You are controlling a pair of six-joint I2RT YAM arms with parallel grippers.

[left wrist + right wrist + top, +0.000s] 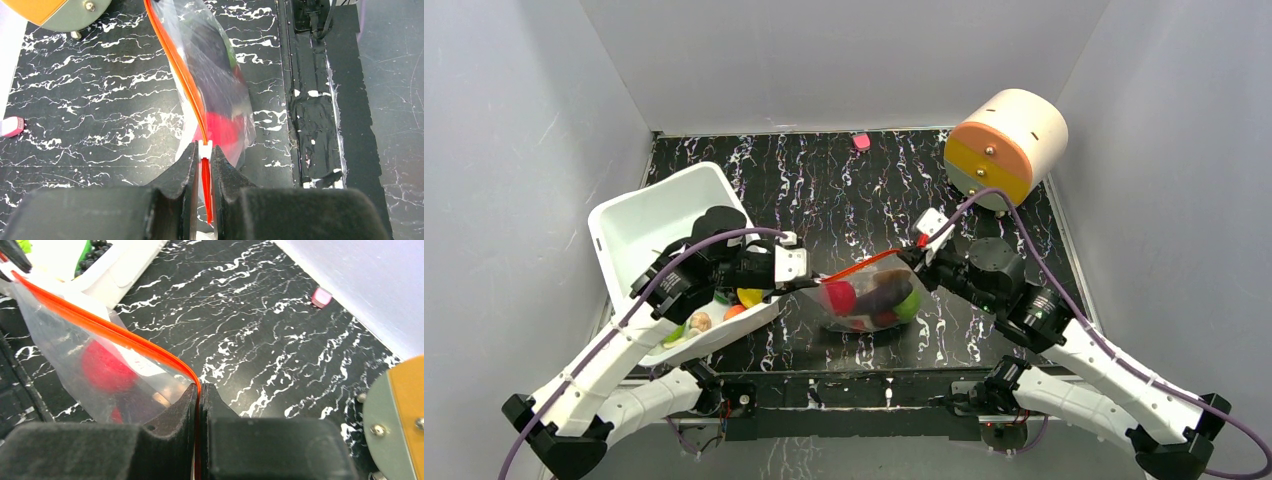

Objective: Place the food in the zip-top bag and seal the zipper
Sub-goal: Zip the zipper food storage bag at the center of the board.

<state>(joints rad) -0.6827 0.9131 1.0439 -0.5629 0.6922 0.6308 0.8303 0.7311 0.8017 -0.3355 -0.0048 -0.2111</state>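
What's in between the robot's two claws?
The zip-top bag. Its orange-red zipper stretches from the left gripper to the right gripper, both pinching it, with toy food inside the bag. The top view shows this.

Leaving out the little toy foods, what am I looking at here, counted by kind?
Clear zip-top bag: 1
White tub: 1
Cream drum: 1
Pink block: 1
Pincers: 2, left pincer and right pincer
Total: 6
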